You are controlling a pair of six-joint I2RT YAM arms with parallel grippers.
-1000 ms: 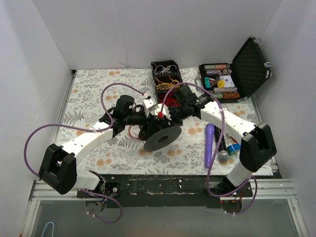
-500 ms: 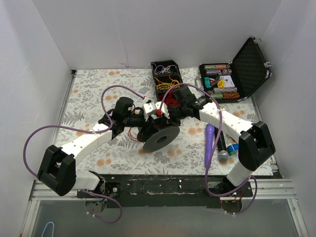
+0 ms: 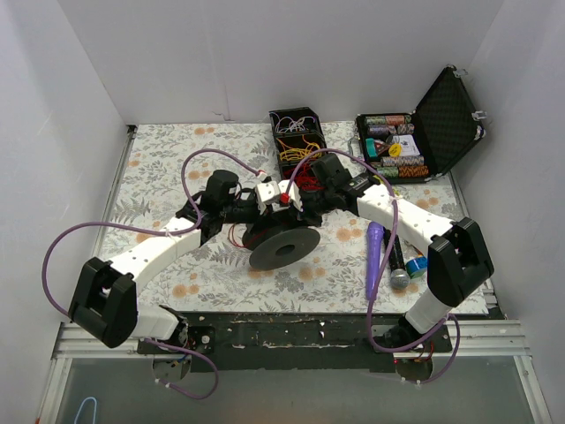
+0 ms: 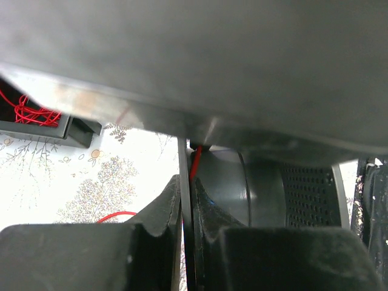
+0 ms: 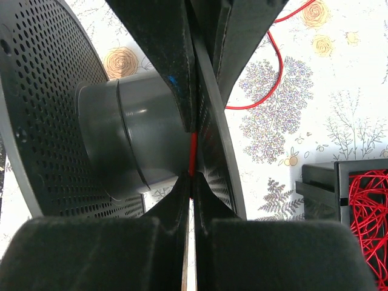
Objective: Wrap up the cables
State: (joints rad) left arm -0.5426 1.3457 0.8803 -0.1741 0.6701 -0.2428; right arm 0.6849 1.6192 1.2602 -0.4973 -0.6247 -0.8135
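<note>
Both hands are pinched narrow: right hand (image 5: pixel 191 182) nips the cable (image 5: pixel 193 151) beside the spool (image 5: pixel 121 139) hub; left hand (image 4: pixel 187 191) clamps the spool's flange.

The top view is bright and even, with soft white light from above, so the walls (image 3: pixel 88 71) look a little washed out and the arms (image 3: pixel 159 249) throw only weak shadows on the flowered table (image 3: pixel 159 150). In the left wrist view a big grey blur fills the upper half, the left gripper (image 4: pixel 186 185) below is dark and soft, and the table behind it is overexposed. In the right wrist view the spool (image 5: pixel 36 109) and the red cable (image 5: pixel 193 151) are rather sharp, while the right gripper (image 5: pixel 191 182) is dark and blurred.
</note>
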